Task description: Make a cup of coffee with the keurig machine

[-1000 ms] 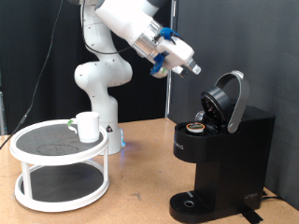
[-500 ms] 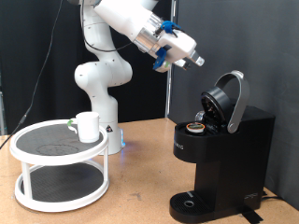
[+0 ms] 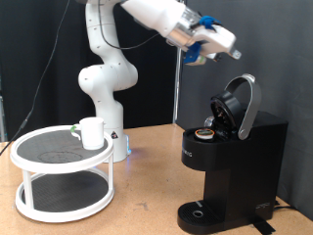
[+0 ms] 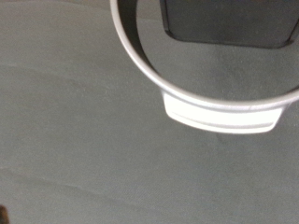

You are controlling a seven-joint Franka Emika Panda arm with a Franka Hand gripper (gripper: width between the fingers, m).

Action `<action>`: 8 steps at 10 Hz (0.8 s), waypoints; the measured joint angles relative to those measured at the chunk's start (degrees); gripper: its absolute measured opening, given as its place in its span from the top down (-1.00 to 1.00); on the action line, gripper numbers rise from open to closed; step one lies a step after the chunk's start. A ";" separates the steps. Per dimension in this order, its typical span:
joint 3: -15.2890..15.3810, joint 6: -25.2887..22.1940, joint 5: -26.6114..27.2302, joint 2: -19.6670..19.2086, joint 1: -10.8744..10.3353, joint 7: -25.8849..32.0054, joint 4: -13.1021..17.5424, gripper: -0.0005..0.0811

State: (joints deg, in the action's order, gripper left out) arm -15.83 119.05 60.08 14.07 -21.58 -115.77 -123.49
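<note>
Exterior view: the gripper hangs in the air at roughly 11 o'clock from the raised lid of the keurig machine, clear of it and touching nothing; over the last second it has travelled up and towards the exterior view's right, from a spot at 10 o'clock of the lid to its present place almost above it; nothing shows between the fingers, and they are spread wide open. The lid stands open as before, and a small brown pod sits in the exposed chamber, unchanged; judged from this, the pod is loaded and the arm is now placed over the lid, which has not been shut.

The cup stands at 9 o'clock from the machine, well apart from it, on the upper shelf of a white two-tier round stand; it has not moved, and the round drip base of the machine bears nothing.

Wrist view: only a curved pale rim around a dark panel, over a grey surface; the fingers do not show.

Between gripper and lid nothing intervenes; the arm's white base stands behind the stand.
</note>
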 joint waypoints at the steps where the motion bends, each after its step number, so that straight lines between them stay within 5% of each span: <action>1: 1.30 0.86 -0.01 -0.90 -0.31 -1.05 1.10 -0.81; 3: 3.11 3.28 0.03 -2.38 -0.98 -1.65 2.89 -0.81; 8: 3.54 -0.56 -0.98 -3.13 -0.98 -5.32 4.53 -0.81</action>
State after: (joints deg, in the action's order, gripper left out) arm -12.29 118.50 59.10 10.94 -22.56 -121.09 -118.95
